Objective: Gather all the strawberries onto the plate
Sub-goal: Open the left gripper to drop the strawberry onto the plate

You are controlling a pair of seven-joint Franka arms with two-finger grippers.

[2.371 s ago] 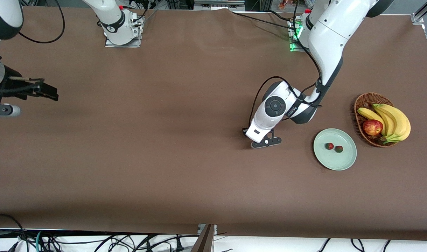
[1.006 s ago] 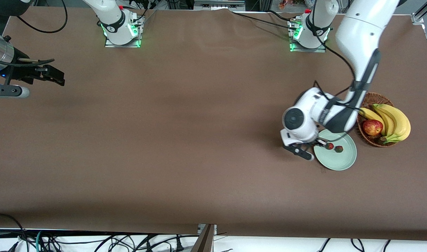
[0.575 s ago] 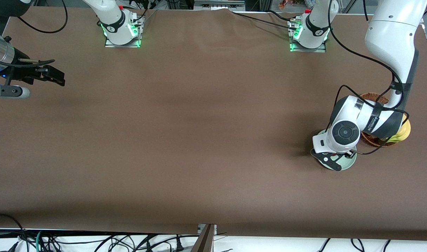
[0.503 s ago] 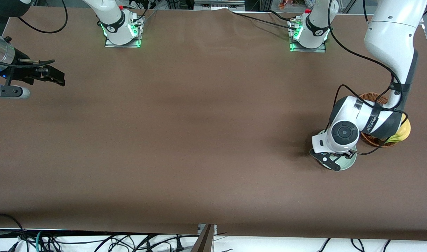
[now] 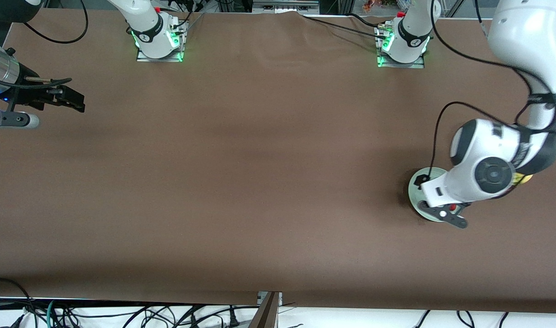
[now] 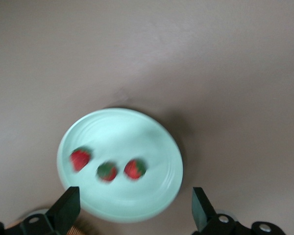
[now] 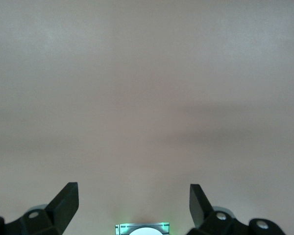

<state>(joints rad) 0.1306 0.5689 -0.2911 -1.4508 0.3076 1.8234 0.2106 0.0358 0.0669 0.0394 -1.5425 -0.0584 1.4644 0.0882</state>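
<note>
Three strawberries (image 6: 108,169) are seen in the left wrist view, lying in a row inside the plate (image 6: 157,142). The plate is set on the worktop (image 5: 259,182) toward the left arm's end. In the front view most of the plate is hidden by the left arm.

The left hand (image 6: 132,213) is held up over the plate. Its fingers are spread wide and nothing is gripped by them. The right hand (image 7: 132,210) is held over bare worktop, well apart from the plate, at the right arm's end. It is spread wide too and nothing is gripped. The right arm is kept waiting.

The job looks done, since all three berries are in the plate. The step in hand is judged to be pulling the left hand away. This is best done by lifting it straight up, so the plate is not bumped and no berry is rolled out. The fingers should be kept apart so no berry is caught on the way up.

No brand, label or writing can be read on the plate or the berries.
</note>
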